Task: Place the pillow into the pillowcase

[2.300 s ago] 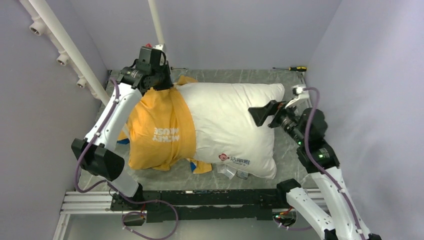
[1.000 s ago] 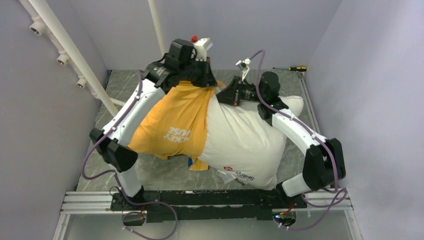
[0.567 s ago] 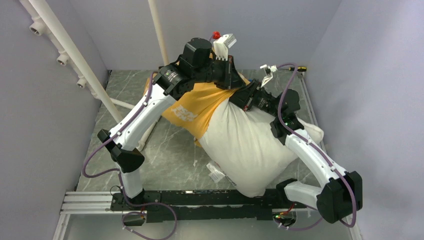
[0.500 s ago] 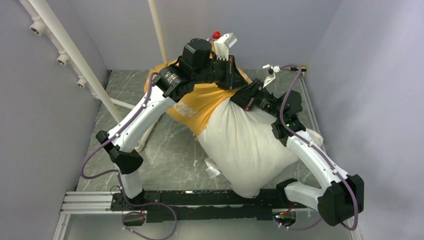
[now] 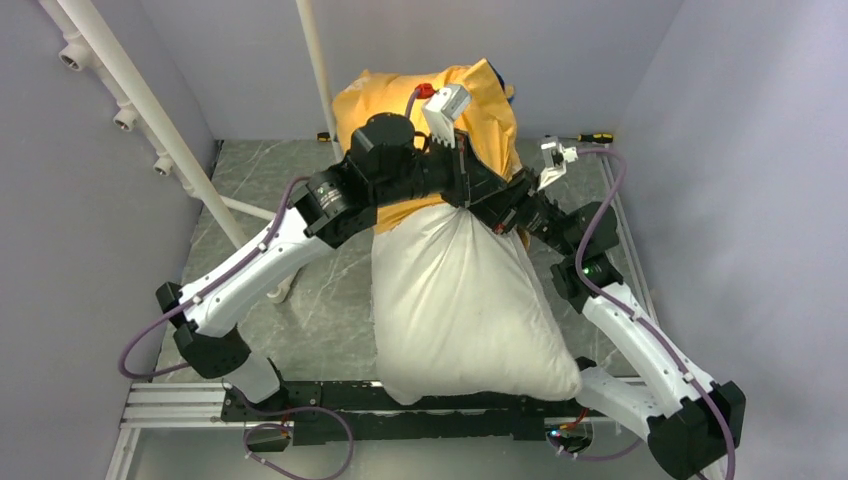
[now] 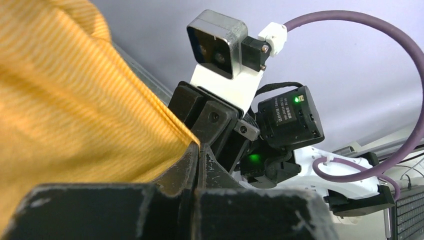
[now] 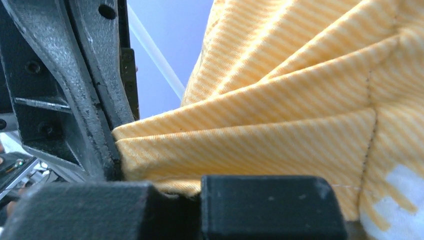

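Yellow pillowcase point(image 5: 380, 100) aloft, left gripper point(image 6: 197, 162) pinched shut on its edge, right gripper point(image 7: 197, 194) likewise, pillow point(image 5: 460, 300) hanging below, seemingly part-inserted.

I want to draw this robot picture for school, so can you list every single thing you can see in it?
pillow: one, white, top end tucked in the pillowcase, lower end at the table's near edge
pillowcase: one, yellow-orange, lifted up at the back over the pillow's top
screwdrivers: two, yellow and black handles, one at the far right and one at the back left of the table
table: one, grey marbled, under everything
pipes: a few, white, left side and back
rail: one, silver, near edge by the arm bases
left gripper: one, black, shut on the pillowcase's edge
right gripper: one, black, shut on the pillowcase's edge, right beside the left one
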Robot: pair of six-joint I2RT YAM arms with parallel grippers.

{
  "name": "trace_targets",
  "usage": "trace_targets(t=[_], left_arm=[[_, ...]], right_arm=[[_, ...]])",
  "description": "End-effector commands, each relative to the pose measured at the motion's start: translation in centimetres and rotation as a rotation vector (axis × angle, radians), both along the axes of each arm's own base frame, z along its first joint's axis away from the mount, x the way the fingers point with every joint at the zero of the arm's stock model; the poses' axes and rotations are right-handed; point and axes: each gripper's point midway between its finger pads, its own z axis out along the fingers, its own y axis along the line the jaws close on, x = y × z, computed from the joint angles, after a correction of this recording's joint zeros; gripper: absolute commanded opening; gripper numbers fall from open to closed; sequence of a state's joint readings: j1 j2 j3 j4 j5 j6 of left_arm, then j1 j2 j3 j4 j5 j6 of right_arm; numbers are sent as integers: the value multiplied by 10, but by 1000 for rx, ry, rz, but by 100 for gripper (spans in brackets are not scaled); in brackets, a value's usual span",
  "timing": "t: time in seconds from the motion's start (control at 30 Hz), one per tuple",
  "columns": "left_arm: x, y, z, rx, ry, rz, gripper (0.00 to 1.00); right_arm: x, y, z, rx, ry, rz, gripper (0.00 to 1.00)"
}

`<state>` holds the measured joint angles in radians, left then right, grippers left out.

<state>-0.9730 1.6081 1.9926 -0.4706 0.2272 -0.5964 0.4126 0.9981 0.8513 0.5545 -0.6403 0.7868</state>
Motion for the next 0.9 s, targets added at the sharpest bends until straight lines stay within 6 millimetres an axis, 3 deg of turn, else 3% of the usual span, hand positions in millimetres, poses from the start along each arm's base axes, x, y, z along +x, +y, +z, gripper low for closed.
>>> trace_targets(t=[0.0,0.2,0.27,0.37,0.47,0.53,0.6,0.67,0.7,0.77,0.87], left_arm=[[-117,-19,-5,-53,62,-370,0],[-72,13,-90,114,139,-26,0],[-72,16,-107,118,166,-10,0],[-89,4,-115,89,194,-89,0],[-100,-4,-139,180,213,-94,0],[-98,-2,-159,249,204,-57,0],[-84,9,-178,304,205,45,0],[-57,26,-196,348,193,215,0],[-46,34,-201,357,183,276,0],[-22,49,-212,367,227,382,0],[14,59,-237,368,324,425,0]], right_arm=[[24,-39,46,195,-78,-291,0],[60,-56,-11,147,88,-433,0],[78,-64,-37,134,177,-458,0],[98,-84,-63,157,261,-505,0],[114,-103,-75,208,285,-552,0],[125,-105,-77,184,284,-546,0],[136,-102,-85,113,313,-533,0],[141,-101,-96,35,362,-534,1],[139,-100,-101,4,395,-530,11],[127,-99,-109,-68,459,-508,44],[97,-103,-125,-204,558,-504,74]])
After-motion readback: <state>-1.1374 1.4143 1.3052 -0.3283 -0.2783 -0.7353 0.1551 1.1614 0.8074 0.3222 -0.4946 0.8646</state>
